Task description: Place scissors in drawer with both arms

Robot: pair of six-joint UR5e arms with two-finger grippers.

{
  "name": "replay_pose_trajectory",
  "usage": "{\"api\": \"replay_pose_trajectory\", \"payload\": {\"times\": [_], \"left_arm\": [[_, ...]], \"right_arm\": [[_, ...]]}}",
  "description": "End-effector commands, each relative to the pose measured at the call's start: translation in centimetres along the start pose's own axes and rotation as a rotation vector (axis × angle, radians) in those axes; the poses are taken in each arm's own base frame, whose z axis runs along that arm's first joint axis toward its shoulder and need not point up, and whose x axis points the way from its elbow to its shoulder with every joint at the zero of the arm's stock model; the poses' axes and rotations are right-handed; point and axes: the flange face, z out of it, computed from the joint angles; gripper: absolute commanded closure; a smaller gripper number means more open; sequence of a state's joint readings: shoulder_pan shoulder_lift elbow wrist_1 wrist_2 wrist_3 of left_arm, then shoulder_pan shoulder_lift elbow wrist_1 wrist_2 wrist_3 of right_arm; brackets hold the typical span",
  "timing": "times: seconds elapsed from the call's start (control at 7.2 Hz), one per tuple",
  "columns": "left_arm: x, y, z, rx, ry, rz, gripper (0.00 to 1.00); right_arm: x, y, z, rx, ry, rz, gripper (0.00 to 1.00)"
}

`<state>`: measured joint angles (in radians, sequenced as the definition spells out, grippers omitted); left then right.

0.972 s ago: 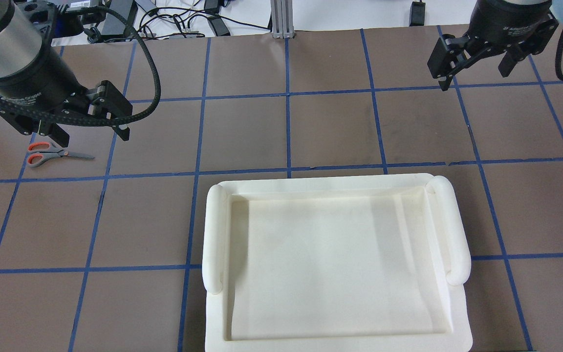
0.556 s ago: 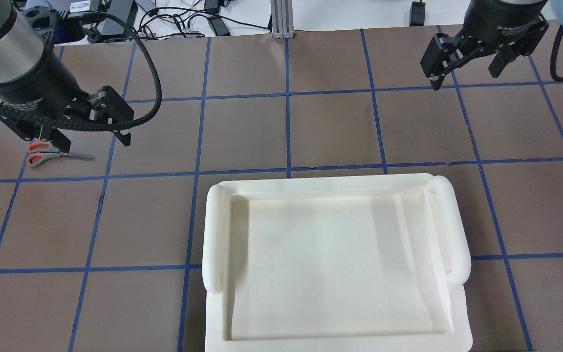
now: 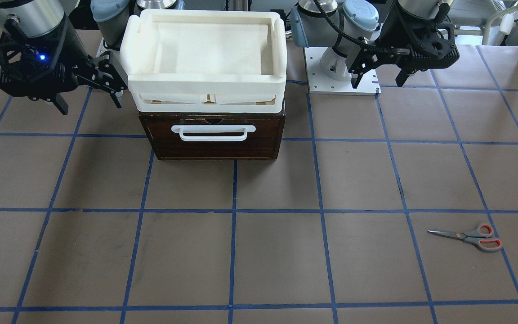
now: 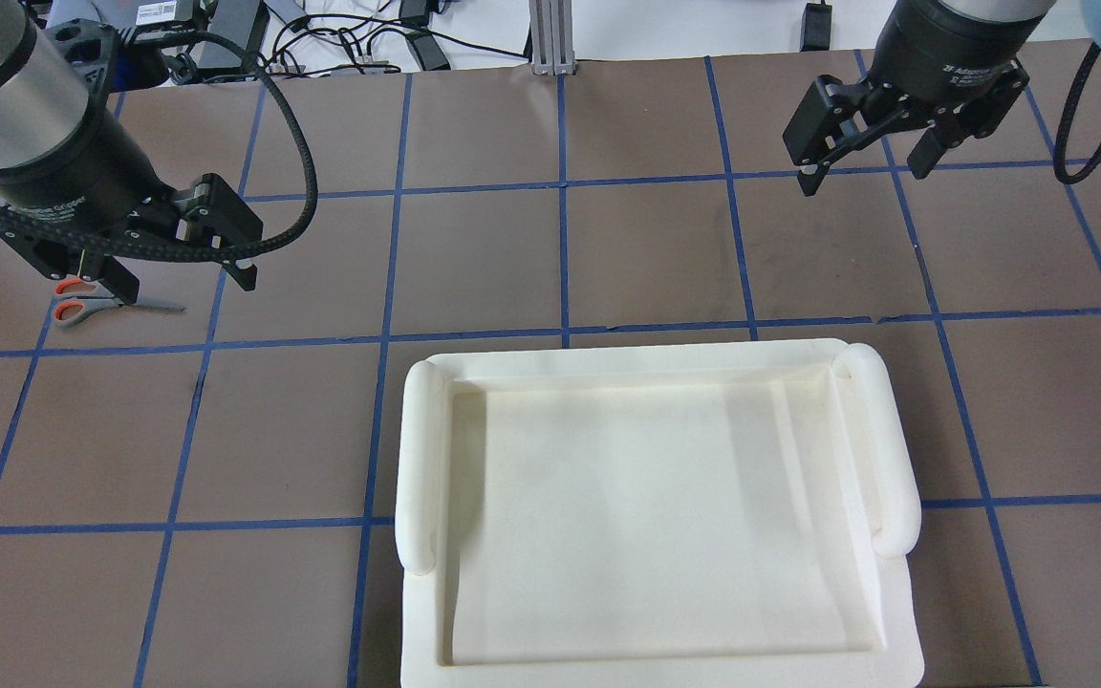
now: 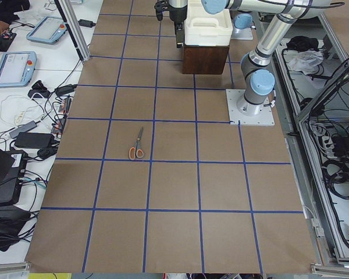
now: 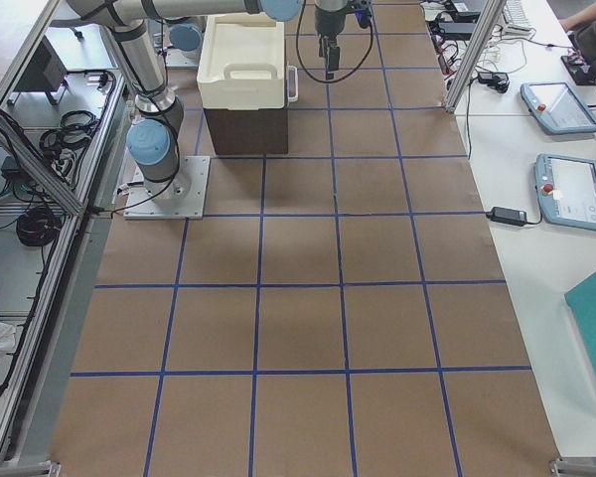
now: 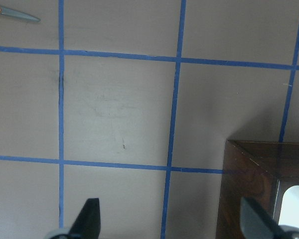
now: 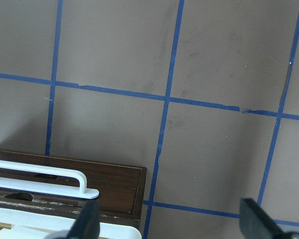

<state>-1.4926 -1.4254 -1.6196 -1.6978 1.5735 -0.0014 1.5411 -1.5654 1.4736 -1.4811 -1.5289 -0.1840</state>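
The scissors lie flat on the brown table mat, grey handles with orange-red loops; they also show in the overhead view, the exterior left view and the left wrist view. My left gripper is open and empty, held high above the mat and apart from the scissors; one finger hides part of the handles in the overhead view. My right gripper is open and empty, high over the far right. The dark brown drawer is shut, its white bar handle facing away from me.
A white foam tray sits on top of the drawer box and fills the near middle of the overhead view. Blue tape lines grid the mat. Cables and boxes lie beyond the far table edge.
My right gripper has moved left, toward the table's middle. My left gripper has shifted slightly and now covers more of the scissors' handles in the overhead view. The scissors have not moved.
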Motion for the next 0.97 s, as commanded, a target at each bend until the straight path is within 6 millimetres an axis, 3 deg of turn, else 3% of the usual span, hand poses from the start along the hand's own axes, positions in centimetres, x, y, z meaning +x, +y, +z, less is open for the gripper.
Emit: {"api": "replay_pose_trajectory", "payload": {"times": [0.0,0.28,0.42,0.56,0.69,0.83], "left_arm": [[0.0,0.0,0.0,0.000,-0.002,0.003,0.00],[0.0,0.0,0.0,0.000,-0.002,0.004,0.00],[0.0,0.0,0.0,0.001,0.001,0.004,0.00],[0.0,0.0,0.0,0.001,0.000,0.004,0.00],[0.0,0.0,0.0,0.001,0.001,0.004,0.00],[0.0,-0.1,0.0,0.003,0.001,0.004,0.00]], "right_arm": [[0.1,-0.8,0.3,0.001,0.002,-0.010,0.00],[0.5,-2.6,1.1,0.030,0.009,-0.180,0.00],[-2.1,-3.9,3.4,0.002,-0.010,-0.335,0.00],[-3.1,-5.7,5.2,0.018,-0.007,-0.412,0.00],[-5.0,-6.7,7.1,0.005,-0.011,-0.532,0.00],[-8.0,-6.9,8.9,-0.023,-0.008,-0.726,0.00]]}}
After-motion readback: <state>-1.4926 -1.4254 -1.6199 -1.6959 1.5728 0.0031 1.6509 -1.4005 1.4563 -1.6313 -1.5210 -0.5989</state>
